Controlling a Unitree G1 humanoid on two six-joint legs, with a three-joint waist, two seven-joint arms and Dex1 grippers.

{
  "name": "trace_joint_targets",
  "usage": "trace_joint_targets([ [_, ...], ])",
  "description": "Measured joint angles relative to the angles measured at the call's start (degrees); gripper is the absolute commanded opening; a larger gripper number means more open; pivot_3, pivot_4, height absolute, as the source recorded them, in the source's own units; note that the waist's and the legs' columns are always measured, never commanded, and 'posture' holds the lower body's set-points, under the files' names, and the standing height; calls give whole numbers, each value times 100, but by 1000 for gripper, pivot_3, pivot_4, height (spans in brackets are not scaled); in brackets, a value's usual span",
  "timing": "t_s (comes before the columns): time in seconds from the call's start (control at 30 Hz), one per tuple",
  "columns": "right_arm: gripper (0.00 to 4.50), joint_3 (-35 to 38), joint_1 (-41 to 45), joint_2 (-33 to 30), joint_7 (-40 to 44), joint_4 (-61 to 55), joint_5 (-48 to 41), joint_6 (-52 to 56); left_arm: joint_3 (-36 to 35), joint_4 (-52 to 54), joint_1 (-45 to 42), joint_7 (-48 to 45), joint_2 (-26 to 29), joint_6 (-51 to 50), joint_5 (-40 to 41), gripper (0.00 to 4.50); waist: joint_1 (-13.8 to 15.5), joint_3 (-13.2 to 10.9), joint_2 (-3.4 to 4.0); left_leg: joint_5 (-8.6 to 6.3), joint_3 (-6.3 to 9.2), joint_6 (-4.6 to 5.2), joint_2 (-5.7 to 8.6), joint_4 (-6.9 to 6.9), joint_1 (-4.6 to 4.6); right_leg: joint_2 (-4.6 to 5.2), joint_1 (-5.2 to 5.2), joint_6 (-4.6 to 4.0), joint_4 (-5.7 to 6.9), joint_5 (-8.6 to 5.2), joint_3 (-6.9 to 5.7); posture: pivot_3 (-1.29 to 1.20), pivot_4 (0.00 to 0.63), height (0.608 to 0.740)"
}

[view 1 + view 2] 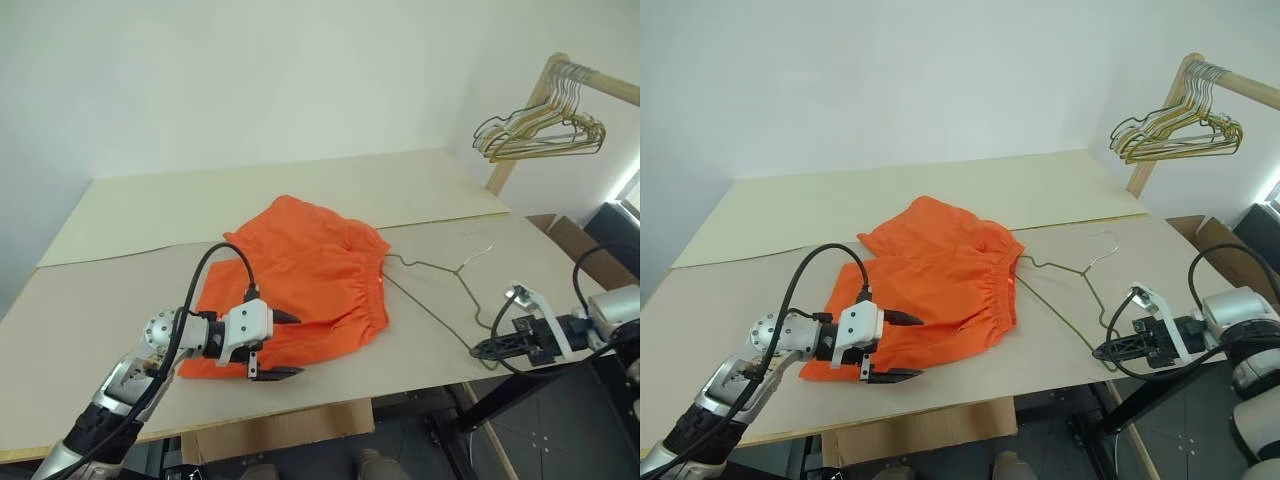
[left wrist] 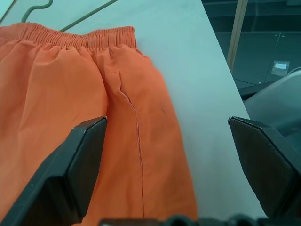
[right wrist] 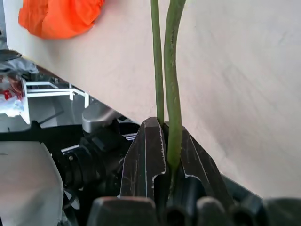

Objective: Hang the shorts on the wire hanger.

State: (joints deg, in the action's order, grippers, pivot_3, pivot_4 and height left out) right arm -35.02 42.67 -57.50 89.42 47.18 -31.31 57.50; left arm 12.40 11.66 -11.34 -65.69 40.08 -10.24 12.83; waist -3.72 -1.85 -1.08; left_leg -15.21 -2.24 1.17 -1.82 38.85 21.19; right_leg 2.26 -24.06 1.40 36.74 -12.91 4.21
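Right tool point(image 1: 1102, 352) on wire hanger point(image 1: 1070, 300), hook point(image 1: 1105, 245) rearward

A pale beige counter point(image 1: 120, 290) fills the middle ground, a lighter cream sheet point(image 1: 300, 195) covering its far part. Beyond the counter's far right corner stands a wooden rack point(image 1: 540, 95), with a bunched cluster of gold and dark hangers point(image 1: 540, 135) hanging from its rail.

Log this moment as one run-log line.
left gripper: open, over shorts | right gripper: shut on wire hanger at table edge | shorts: flat, not yet hung
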Motion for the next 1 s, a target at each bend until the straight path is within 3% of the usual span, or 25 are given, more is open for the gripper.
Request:
trace_joint_targets([
  [0.4,0,1045,826,1283,-3,1573,708,162,18,-52,-3,27,-60,21,-127,4467,-31,3,4,0,5,0,0,0,-2,-2,2,-3,4,3,-2,-8,0,740],
  [0.73,0,1210,959,1930,-19,2024,1505,-47,34,-51,85,124,-85,32,-259,4467,-18,4,7,0,8,-1,2,1,0,-1,-1,-3,8,3,-4,5,0,740],
  [1.0,0,2177,1374,2380,-794,2643,1789,-453,79,-51,89,184,-147,33,-371,4467,-28,5,9,0,11,-1,2,-1,1,-1,-1,-4,10,4,-4,10,0,740],
])
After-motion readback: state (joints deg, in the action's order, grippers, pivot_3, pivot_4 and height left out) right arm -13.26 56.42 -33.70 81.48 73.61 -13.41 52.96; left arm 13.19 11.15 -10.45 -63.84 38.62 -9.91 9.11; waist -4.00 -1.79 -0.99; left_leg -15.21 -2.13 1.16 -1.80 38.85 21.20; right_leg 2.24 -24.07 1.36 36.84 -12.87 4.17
